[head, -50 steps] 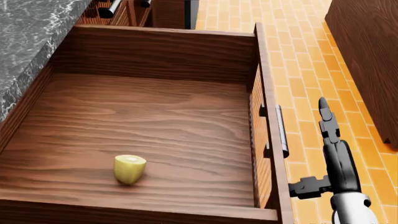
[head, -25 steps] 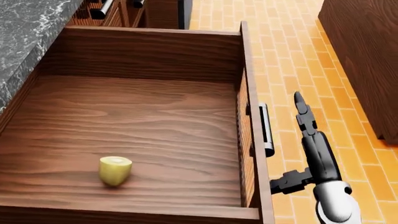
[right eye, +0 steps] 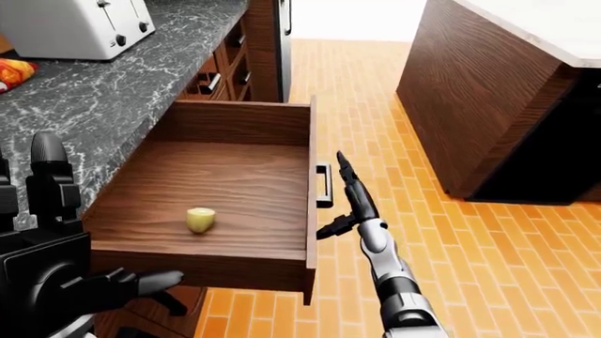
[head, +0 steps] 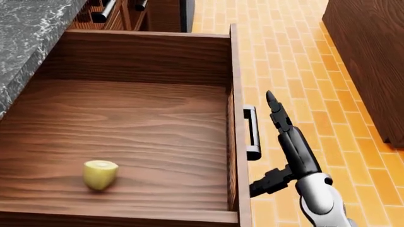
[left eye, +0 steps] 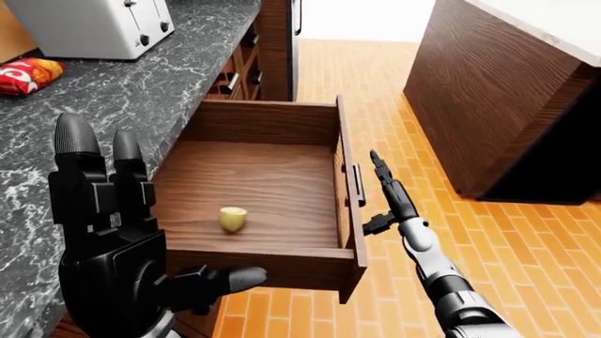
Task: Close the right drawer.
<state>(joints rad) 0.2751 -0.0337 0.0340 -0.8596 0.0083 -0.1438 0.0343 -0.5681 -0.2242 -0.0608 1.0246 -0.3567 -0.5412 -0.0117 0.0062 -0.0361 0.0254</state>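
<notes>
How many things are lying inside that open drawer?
1. A small yellow-green piece of food lies on the drawer floor, toward the lower left in the head view. The near wall could hide a thin strip of floor.

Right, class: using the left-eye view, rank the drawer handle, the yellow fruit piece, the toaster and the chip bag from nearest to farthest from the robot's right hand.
1. Drawer handle, just left of the right hand.
2. Fruit piece, on the drawer floor, further left.
3. Toaster, top left on the counter.
4. Chip bag, at the far left edge.
</notes>
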